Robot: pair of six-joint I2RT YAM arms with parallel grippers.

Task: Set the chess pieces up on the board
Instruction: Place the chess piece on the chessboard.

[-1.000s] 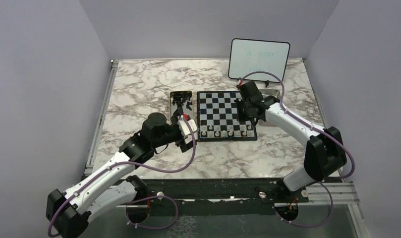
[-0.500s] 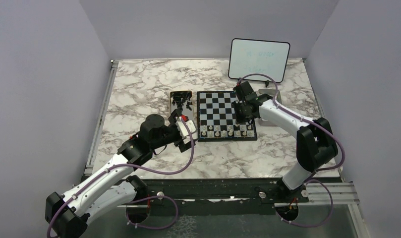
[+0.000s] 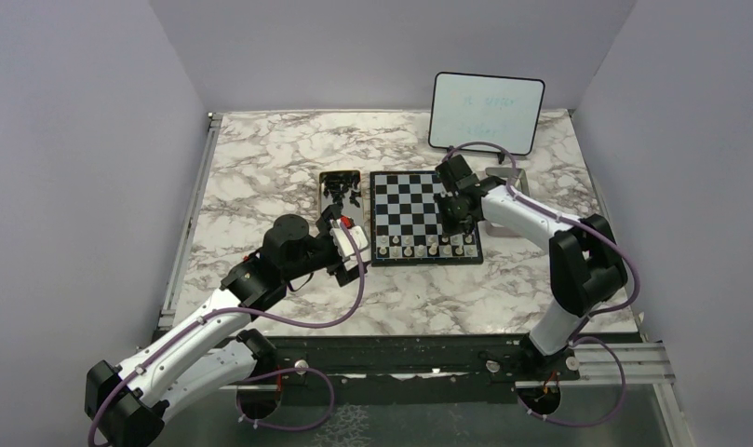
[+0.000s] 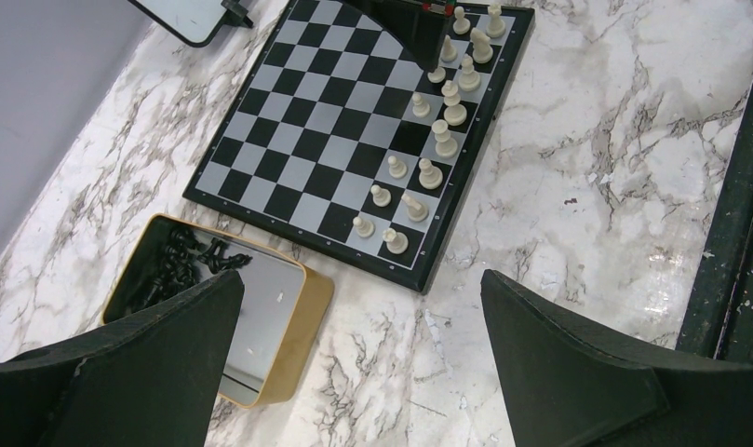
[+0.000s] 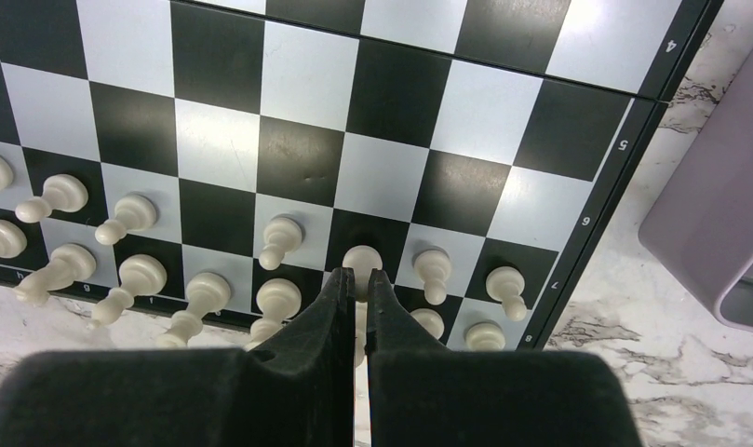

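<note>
**Change.** Over the last second the right arm's elbow swings in toward the board (image 3: 410,200), and its gripper sinks over the right-hand squares. The left arm hardly shifts. This reads as the carry step: one more piece is being brought to the near ranks, where the white pieces (image 4: 444,138) already stand in two rows along the board's near edge. The white side looks almost complete. The black side is not yet begun.

**Pose, near to far.** The left arm reaches forward from its base and stops short of the board's near left corner. The left gripper (image 4: 360,277) hangs there with its fingers spread wide and nothing between them.

The right arm is folded at the elbow, its forearm running in from the board's right side. The right gripper (image 5: 356,279) points down, pinched shut on the held piece (image 5: 361,259), whose round base shows just beyond the fingertips, in line with the second row.

Left of the board, the tin (image 4: 298,307) holds the black pieces (image 4: 181,265). Beyond the board's far right corner stands the whiteboard (image 3: 487,112).
</note>
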